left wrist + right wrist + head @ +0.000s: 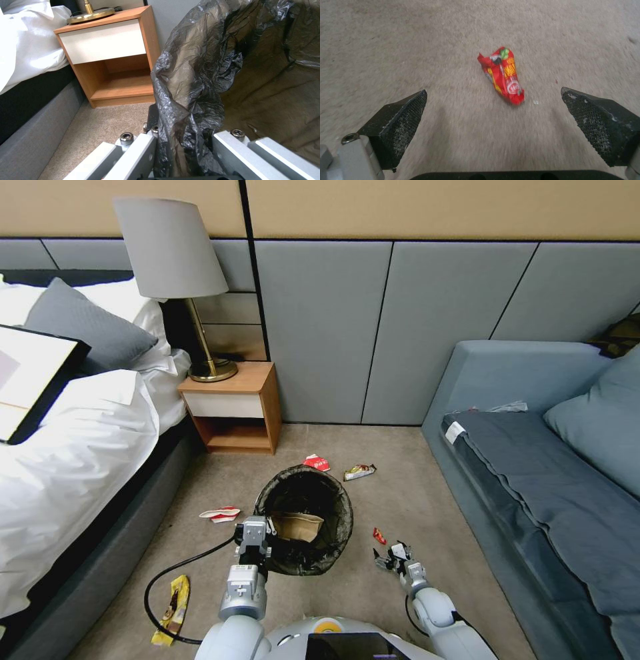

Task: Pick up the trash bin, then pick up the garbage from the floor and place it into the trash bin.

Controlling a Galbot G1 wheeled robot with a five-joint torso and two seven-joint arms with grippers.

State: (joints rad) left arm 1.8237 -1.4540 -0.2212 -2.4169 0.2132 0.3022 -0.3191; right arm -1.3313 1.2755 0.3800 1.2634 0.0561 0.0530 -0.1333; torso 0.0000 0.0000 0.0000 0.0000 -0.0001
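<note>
The trash bin (333, 499), lined with a crinkled black bag, is in front of me in the head view, with a tan paper piece (297, 526) inside. My left gripper (256, 537) is shut on its left rim; in the left wrist view the bag-covered rim (190, 105) runs between the fingers (141, 150). My right gripper (392, 557) is open low over the carpet, just short of a small red wrapper (379, 535). In the right wrist view that red wrapper (503, 75) lies just ahead of the open right gripper (495, 111). Other garbage: red-and-white packs (317, 463) (221, 514), a shiny wrapper (359, 471), a yellow wrapper (172, 607).
A bed (73, 447) runs along the left, with a wooden nightstand (233, 407) and lamp (175, 253) behind the bin. A grey sofa (533, 460) lines the right. A black cable (167, 580) loops on the carpet by my left arm.
</note>
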